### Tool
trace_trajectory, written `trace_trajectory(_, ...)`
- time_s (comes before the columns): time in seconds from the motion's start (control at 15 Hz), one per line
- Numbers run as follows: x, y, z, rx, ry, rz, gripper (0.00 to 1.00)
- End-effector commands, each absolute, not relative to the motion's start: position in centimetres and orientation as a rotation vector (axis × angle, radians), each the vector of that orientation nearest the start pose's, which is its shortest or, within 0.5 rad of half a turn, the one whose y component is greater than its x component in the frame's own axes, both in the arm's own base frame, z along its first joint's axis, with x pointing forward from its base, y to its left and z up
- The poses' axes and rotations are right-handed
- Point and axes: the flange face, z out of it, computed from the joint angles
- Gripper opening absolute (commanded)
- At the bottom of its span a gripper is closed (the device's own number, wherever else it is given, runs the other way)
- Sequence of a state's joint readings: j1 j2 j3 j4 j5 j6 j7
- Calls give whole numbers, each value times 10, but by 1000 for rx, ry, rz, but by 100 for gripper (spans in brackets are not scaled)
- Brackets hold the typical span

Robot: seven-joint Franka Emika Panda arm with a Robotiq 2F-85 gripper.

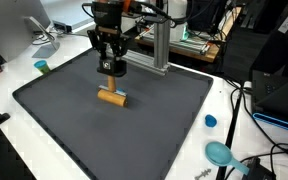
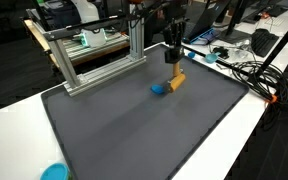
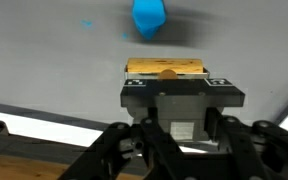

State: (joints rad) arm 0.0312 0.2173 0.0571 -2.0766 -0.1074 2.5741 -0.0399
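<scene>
Grey mat point(image 1: 74, 130) on white table point(image 2: 14, 115); wooden block point(image 1: 110, 97), blue piece point(image 2: 159, 88) beside it.

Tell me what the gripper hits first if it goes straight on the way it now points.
The dark mat, directly below the gripper. The wooden block it holds by its handle would touch first; the gap is hard to gauge.

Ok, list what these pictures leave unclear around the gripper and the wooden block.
- Gripper: in an exterior view it clamps the wooden block's tan handle, too small to show clearly.
- Blue piece: cut off by the wrist view's top edge; in both exterior views too small to show whether it touches the block.
- Grey mat: near edge cut off by the frame bottom in an exterior view.
</scene>
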Motion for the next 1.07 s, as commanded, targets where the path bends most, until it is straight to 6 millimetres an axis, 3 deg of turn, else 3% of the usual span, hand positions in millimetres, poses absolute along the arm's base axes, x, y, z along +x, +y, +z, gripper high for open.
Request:
trace_trajectory(0.0,585,60,380,-3089,-575,-250,22)
trace_trajectory(0.33,580,57,406,-2960,-957,-20,22)
trace_trajectory(0.53,588,59,411,-2997,-1175,135,22)
trace_trajectory(0.67,596,61,413,-2985,-1197,167,22)
trace_trajectory(0.73,583,59,406,-2997,-1139,124,47)
trace_trajectory(0.87,589,60,406,-2990,-1153,142,47)
trace_trajectory(0.93,591,60,405,-2989,-1156,144,22)
trace_trajectory(1.0,591,62,412,-2898,-1248,106,22)
